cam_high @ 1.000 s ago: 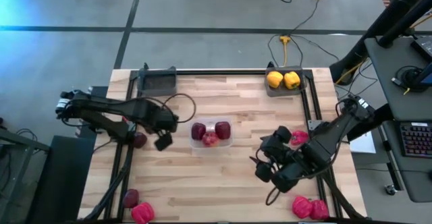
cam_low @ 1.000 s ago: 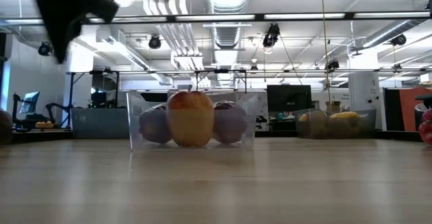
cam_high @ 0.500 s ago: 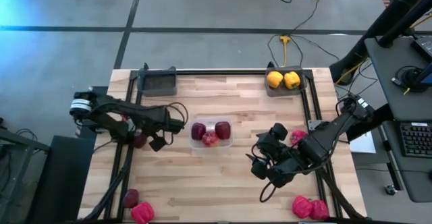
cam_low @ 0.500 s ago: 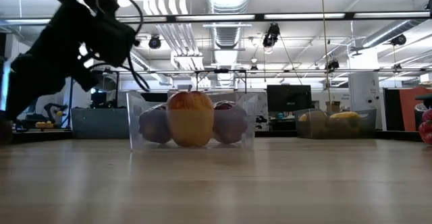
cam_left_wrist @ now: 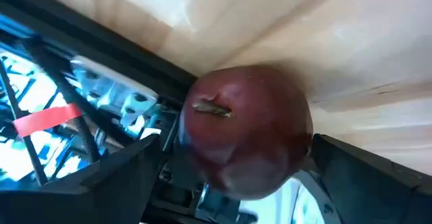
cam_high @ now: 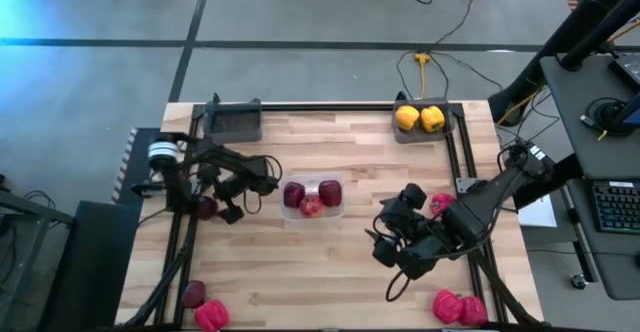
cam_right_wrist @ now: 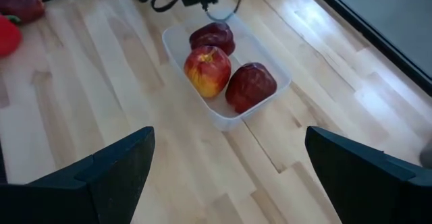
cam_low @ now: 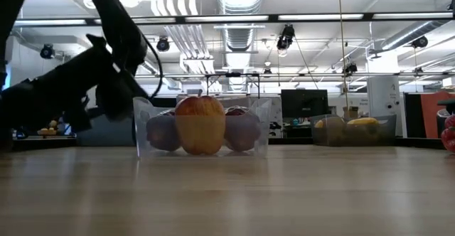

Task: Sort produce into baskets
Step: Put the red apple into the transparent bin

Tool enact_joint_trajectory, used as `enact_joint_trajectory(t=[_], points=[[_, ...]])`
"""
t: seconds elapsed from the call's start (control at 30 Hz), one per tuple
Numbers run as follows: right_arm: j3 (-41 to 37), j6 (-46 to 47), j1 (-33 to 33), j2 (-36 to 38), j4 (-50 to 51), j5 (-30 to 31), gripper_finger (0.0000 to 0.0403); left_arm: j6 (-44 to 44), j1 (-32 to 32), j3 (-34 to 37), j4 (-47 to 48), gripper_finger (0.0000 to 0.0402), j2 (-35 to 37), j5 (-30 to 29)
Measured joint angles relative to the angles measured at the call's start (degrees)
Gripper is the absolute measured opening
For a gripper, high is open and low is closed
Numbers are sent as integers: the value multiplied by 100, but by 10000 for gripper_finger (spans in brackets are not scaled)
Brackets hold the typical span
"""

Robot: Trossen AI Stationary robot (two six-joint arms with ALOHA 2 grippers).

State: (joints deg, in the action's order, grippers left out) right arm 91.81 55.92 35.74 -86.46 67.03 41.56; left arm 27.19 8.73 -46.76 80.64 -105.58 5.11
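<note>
Your two arms are dark, jointed and draped in looping black cables. The left arm [cam_high: 205, 167] wears a white collar beside the table's [cam_high: 300, 282] edge.

Counted: five apples [cam_high: 206, 208], four red peppers [cam_high: 211, 316], two yellow peppers [cam_high: 406, 118], three baskets [cam_high: 233, 121].

Three apples [cam_high: 312, 198] fill the clear container [cam_high: 340, 210].

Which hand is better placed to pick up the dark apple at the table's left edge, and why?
Left. The left hand already straddles the apple, open fingers either side. The right hand hovers across the table, past the clear container.
</note>
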Motion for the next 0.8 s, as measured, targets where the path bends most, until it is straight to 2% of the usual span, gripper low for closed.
enact_joint_trajectory(t=[0.23,0.37,0.47,0.6,0.73,0.8], points=[[0,82,181,0,25,1,375,-405,-21,-32,-13,351,-687,49],[0,211,307,0,71,0,375,-438,-77,-36,-360,330,-678,211],[0,350,348,0,205,0,375,-439,-164,-36,-463,299,-520,214],[-2,481,336,0,442,2,375,-367,-378,-105,-114,252,41,238],[-2,457,323,0,527,1,375,-34,-709,-503,551,248,1030,240],[-2,450,288,0,529,0,375,280,-916,-849,482,248,1651,241]])
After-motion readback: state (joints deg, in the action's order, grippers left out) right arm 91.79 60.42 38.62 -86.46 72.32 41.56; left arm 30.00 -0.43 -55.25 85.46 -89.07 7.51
